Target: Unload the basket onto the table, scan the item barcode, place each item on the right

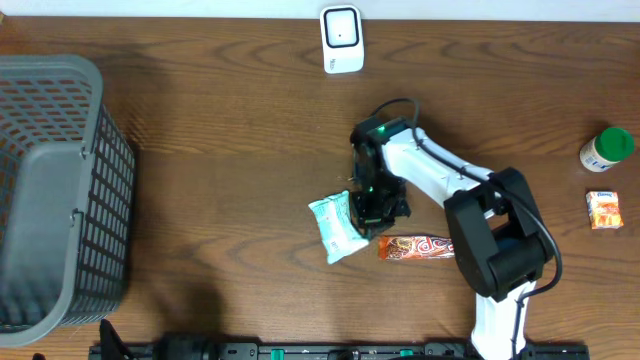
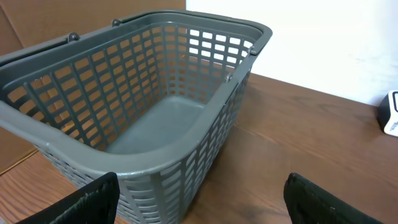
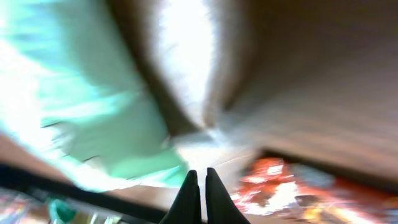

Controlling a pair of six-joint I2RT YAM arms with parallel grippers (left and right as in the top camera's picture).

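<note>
The green packet lies on the table, near the middle of its front edge. The right gripper sits at the packet's right edge with its jaws closed together. The blurred wrist view does not show whether they pinch the packet. An orange wrapper lies just beside it. The scanner stands at the back edge. The left gripper is wide open and empty, facing the grey basket at the left edge.
</note>
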